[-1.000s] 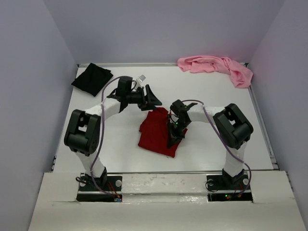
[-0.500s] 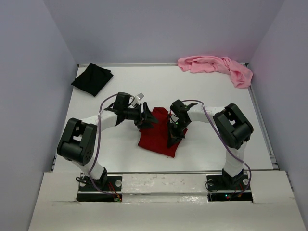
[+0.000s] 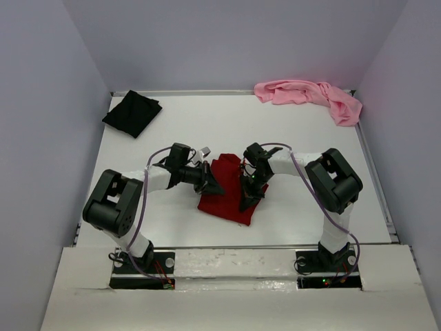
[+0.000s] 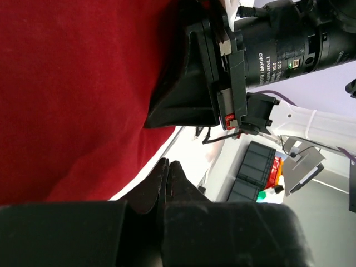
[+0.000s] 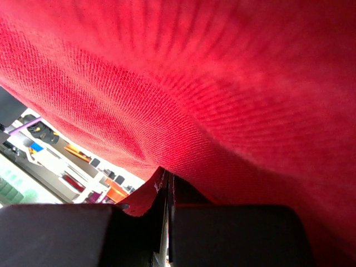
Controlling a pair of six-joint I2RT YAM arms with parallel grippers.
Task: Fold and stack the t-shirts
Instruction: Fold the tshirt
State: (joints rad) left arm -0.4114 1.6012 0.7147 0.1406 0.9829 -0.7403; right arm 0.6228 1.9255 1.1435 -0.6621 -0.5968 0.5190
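The dark red t-shirt [image 3: 224,196] lies bunched at the table's middle and fills the left wrist view [image 4: 72,83] and the right wrist view [image 5: 222,83]. My left gripper [image 3: 215,188] is low at its left edge; its jaws [image 4: 168,162] are together, tips over the red cloth, with no cloth showing between them. My right gripper [image 3: 246,202] is shut on a fold of the red shirt [image 5: 168,177], cloth draped over one finger. The black t-shirt [image 3: 132,112] lies folded at the back left. The light pink t-shirt [image 3: 310,95] is crumpled at the back right.
The right arm's black gripper body [image 4: 189,83] stands close in front of my left fingers, on the red cloth. Grey walls close the table on the left, back and right. A raised white ledge [image 3: 227,265] runs along the near edge by the arm bases.
My left arm dropped from above the table to the red shirt's left edge and its jaws went from wide open to together. The right arm and the shirts stayed put.
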